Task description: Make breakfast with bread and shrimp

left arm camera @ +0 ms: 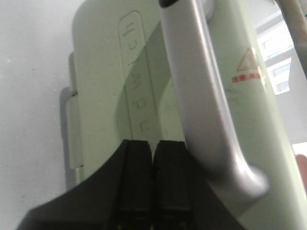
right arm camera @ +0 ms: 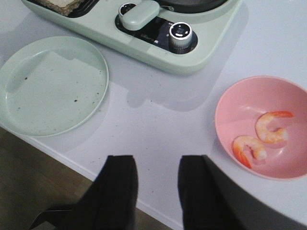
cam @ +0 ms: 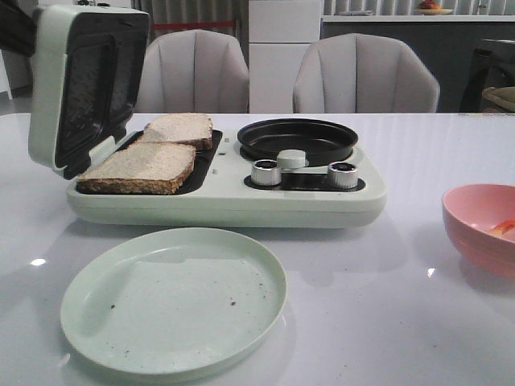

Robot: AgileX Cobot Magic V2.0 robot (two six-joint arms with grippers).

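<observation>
Two slices of bread (cam: 141,167) (cam: 179,129) lie side by side on the left grill plate of the pale green breakfast maker (cam: 225,205), whose lid (cam: 48,88) stands open. Two orange-pink shrimp (right arm camera: 271,128) (right arm camera: 247,149) lie in a pink bowl (right arm camera: 225,96) at the table's right. My left gripper (left arm camera: 153,143) is nearly shut with nothing between its fingers, close against the lid's outer face beside its silver handle (left arm camera: 201,96). My right gripper (right arm camera: 156,163) is open and empty over the table's front edge, to the left of the bowl.
A pale green plate (cam: 173,301) with crumbs sits in front of the maker. A black round pan (cam: 298,138) fills the maker's right side, with two silver knobs (cam: 266,172) (cam: 343,174) and a pale green knob (cam: 292,158) before it. Two chairs stand behind the table.
</observation>
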